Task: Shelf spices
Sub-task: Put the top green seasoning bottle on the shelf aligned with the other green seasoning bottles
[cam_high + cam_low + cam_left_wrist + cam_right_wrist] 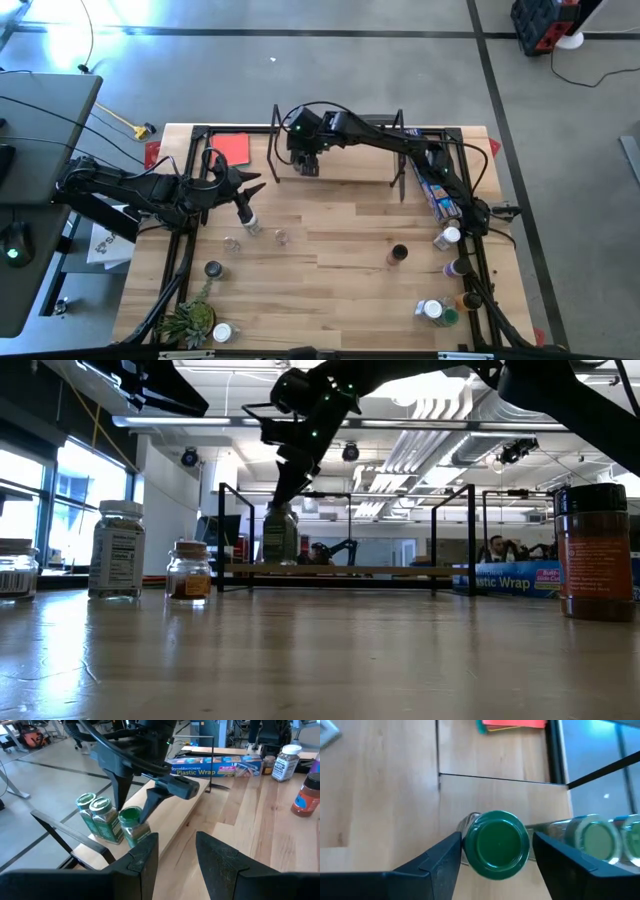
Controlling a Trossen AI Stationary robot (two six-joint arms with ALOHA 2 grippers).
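Green-lidded and seen from straight above in the right wrist view, one spice jar (496, 851) stands between the fingers of the right gripper (496, 865), with a gap showing on either side, so the jaws look parted around it, not clamped. From the left wrist view that jar (132, 824) sits upright on the shelf (170, 820), just beside two other green-lidded jars (97, 815) already lined up at the board's end. That makes three spices on the shelf, the third apparently just set down or about to be let go. Much remains on the table: a clear jar (250, 222) under the left gripper (243, 200), whose fingers stand apart in its own camera with nothing visibly between them, several small jars (232, 244) near the table's left side, a dark-lidded jar (397, 255) in the middle, and a cluster of jars (447, 240) along the right edge beside the blue packet (437, 190). By my judgement the task is only about a quarter done.
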